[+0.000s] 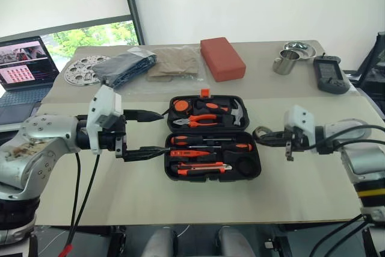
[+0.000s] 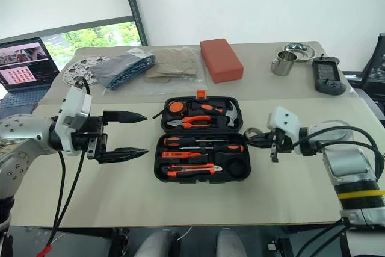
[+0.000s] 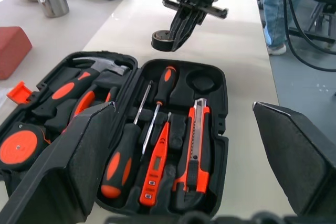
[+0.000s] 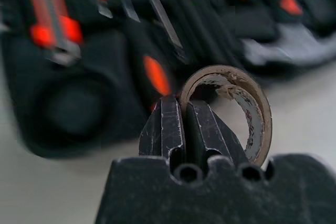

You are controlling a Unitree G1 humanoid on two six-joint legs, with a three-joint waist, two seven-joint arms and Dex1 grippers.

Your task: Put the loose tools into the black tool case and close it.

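Observation:
The black tool case [image 1: 243, 162] lies open at the table's middle, its orange latch [image 1: 205, 93] on the far edge. In its near half lie two screwdrivers [image 1: 210, 140] [image 3: 123, 156], an orange stick tool [image 1: 186, 153] and a utility knife [image 1: 198, 170]. My left gripper [image 1: 161, 132] stands open just left of the case, fingers level and pointing at it. Right of the case my right gripper [image 1: 271, 136] is shut on a dark ring-shaped roll [image 4: 231, 103], held just above the table near the case's right edge [image 3: 165, 39].
The case's far half holds a hammer [image 1: 237, 112], pliers [image 1: 201, 120] and a tape measure [image 1: 180, 105]. Behind it are a red block [image 1: 222, 58], a bagged cloth bundle [image 1: 126, 65], a steel cup [image 1: 287, 62], a bowl [image 1: 299, 48], a black controller [image 1: 329, 75] and a laptop [image 1: 23, 61].

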